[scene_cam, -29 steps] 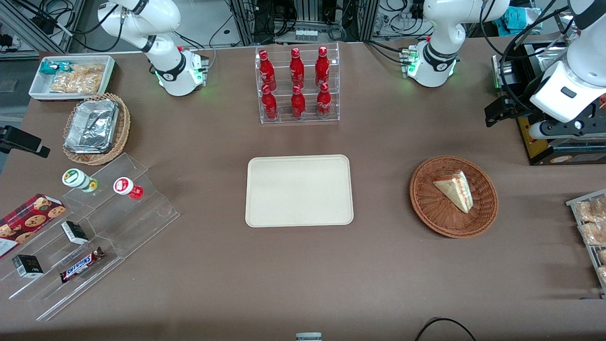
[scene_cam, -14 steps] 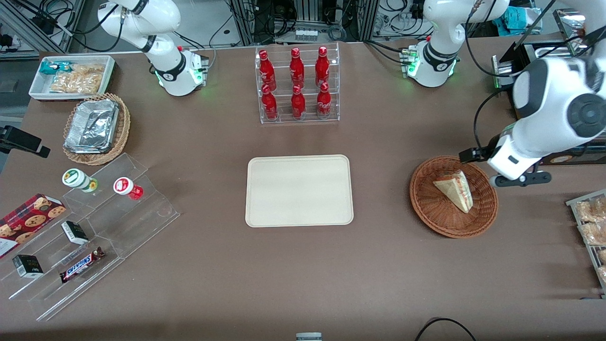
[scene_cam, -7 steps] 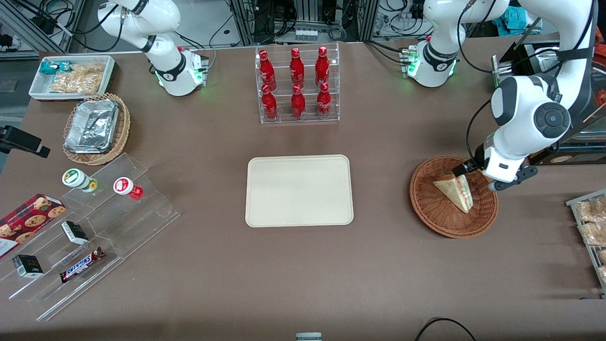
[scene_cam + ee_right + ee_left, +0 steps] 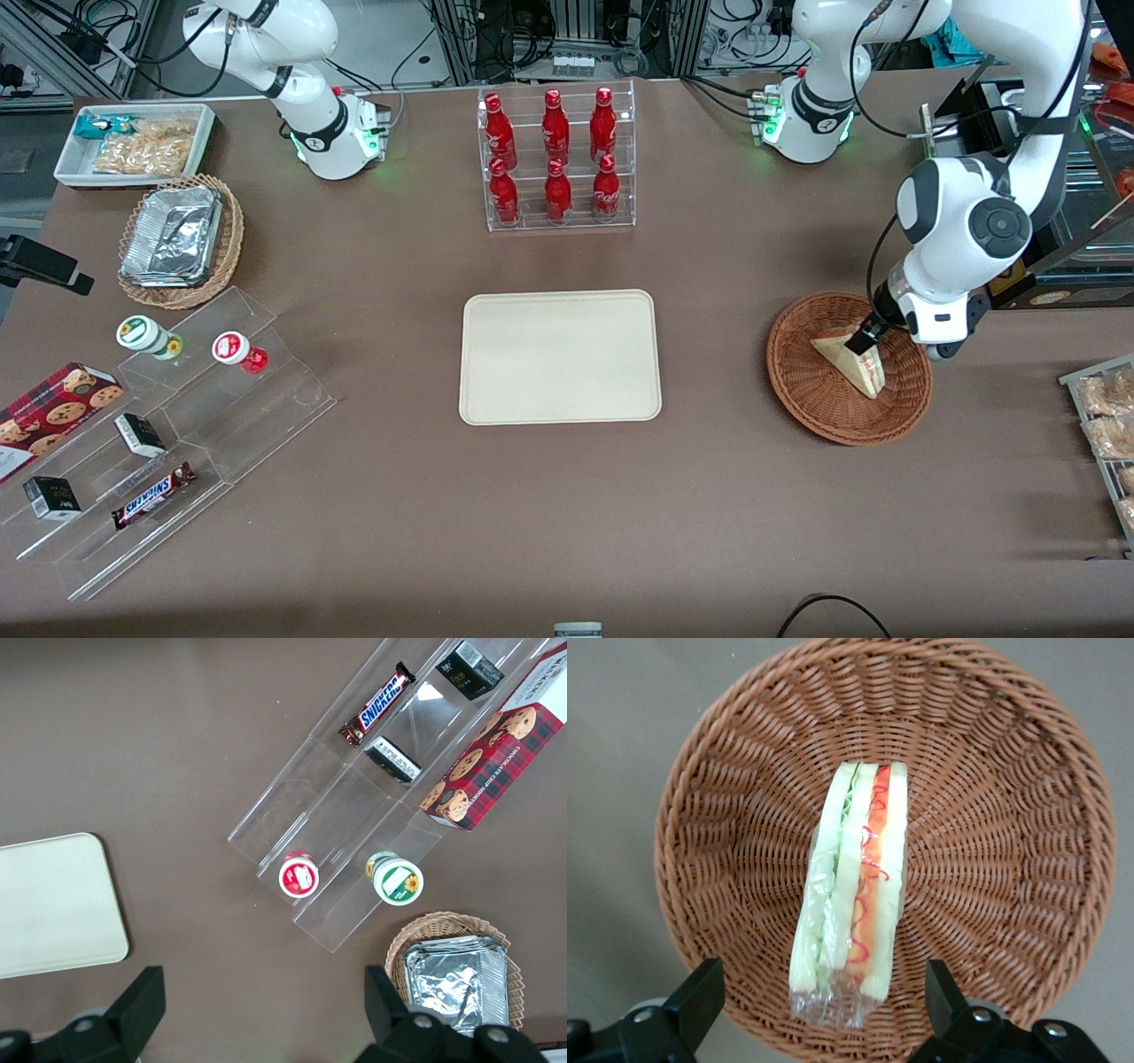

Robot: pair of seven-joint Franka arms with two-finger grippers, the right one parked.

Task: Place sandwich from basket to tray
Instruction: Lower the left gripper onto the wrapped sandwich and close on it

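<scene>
The sandwich (image 4: 852,361), a wrapped white wedge with red and green filling, lies in the reddish-brown woven basket (image 4: 802,394) toward the working arm's end of the table. My left gripper (image 4: 873,347) hangs just above the sandwich's wide end, over the basket. In the left wrist view the gripper (image 4: 822,1005) is open, with a black fingertip (image 4: 700,997) on each side of the sandwich's (image 4: 855,904) end and not touching it; the basket (image 4: 992,859) fills the view. The cream tray (image 4: 560,356) lies empty at the table's middle and also shows in the right wrist view (image 4: 53,904).
A clear rack of red bottles (image 4: 556,159) stands farther from the camera than the tray. A wire rack of bagged pastries (image 4: 1107,425) sits at the working arm's table edge. An acrylic stepped stand (image 4: 177,443), a tan basket of foil trays (image 4: 177,239) and a white bin (image 4: 133,142) lie toward the parked arm's end.
My left arm has swung in from the table's working-arm end and come down over the basket, bringing the gripper to the sandwich. The sandwich and basket have not moved.
</scene>
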